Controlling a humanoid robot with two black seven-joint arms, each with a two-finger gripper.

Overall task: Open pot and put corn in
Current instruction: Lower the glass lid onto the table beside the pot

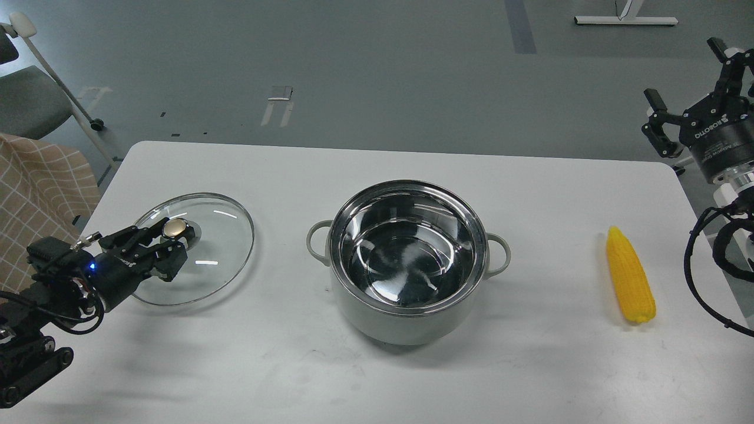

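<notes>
The pale grey-green pot (406, 327) stands uncovered in the middle of the white table, its shiny steel inside empty. Its glass lid (219, 244) is at the table's left, low over or on the surface; I cannot tell which. My left gripper (169, 242) is shut on the lid's gold knob (176, 228). The yellow corn (630, 274) lies on the table to the right of the pot, pointed end away from me. My right gripper (686, 75) is open and empty, raised beyond the table's far right corner, well above the corn.
The white table (377, 377) has rounded far corners. A checked beige cloth (41, 194) and a grey chair (29, 100) are off the table's left side. Grey floor lies beyond. Cables (704, 277) hang by my right arm.
</notes>
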